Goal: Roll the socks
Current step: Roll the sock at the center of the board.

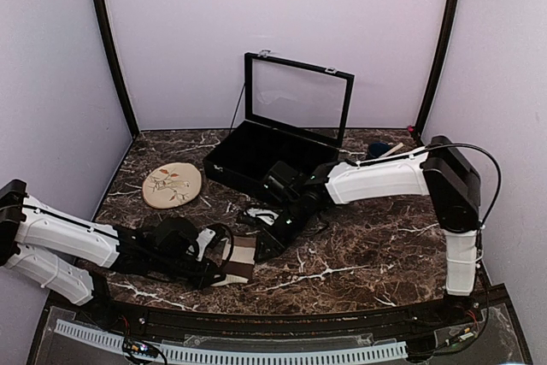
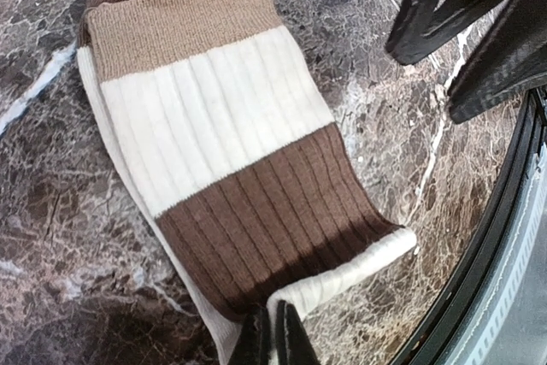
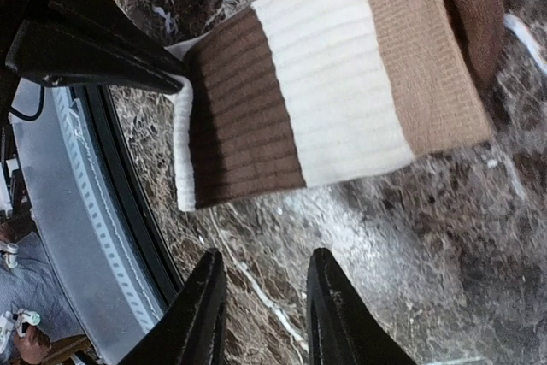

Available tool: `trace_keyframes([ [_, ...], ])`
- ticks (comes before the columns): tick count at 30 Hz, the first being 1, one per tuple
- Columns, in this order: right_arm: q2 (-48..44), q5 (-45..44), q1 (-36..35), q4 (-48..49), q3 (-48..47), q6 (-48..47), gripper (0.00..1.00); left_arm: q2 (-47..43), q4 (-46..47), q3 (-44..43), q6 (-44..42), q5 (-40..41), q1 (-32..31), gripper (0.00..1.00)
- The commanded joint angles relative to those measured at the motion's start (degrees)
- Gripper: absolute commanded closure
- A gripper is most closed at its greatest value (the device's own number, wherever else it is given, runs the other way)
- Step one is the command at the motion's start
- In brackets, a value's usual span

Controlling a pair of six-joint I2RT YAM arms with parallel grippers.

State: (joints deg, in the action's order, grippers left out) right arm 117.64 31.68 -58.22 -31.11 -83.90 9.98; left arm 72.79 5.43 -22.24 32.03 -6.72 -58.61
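Note:
The cream-beige sock (image 2: pixel 222 151) with dark brown bands lies flat on the marble table; it also shows in the top view (image 1: pixel 243 256) and the right wrist view (image 3: pixel 333 83). Its cream cuff end is folded over onto the brown band. My left gripper (image 2: pixel 273 320) is shut on that cuff edge, and it also shows in the top view (image 1: pixel 220 276) and the right wrist view (image 3: pixel 181 83). My right gripper (image 3: pixel 267 258) is open and empty, hovering just beside the sock's long edge (image 1: pixel 259 248). The magenta-pink sock is out of view.
A black box (image 1: pixel 256 153) with an upright glass lid (image 1: pixel 299 98) stands at the back centre. A round beige leaf-pattern plate (image 1: pixel 172 184) lies at the back left. The table's dark front rail (image 2: pixel 504 245) runs close to the sock.

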Motion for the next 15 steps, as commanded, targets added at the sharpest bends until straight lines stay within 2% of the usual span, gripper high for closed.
trace_keyframes([
  [1,-5.63,-5.94,-0.65,5.43,4.65,0.24,0.69,0.99,-2.60,-2.30,0.49,-2.00,1.36,1.00],
  [8,-10.30,-16.61,-5.23,7.83,9.53,-2.62,0.69,2.40,-3.93,-3.53,-0.11,-5.76,4.73,1.00],
  [15,-10.61,-31.56,-13.04,9.33,9.96,-7.12,0.68,5.10,-5.11,-4.91,-1.44,-10.15,6.70,1.00],
])
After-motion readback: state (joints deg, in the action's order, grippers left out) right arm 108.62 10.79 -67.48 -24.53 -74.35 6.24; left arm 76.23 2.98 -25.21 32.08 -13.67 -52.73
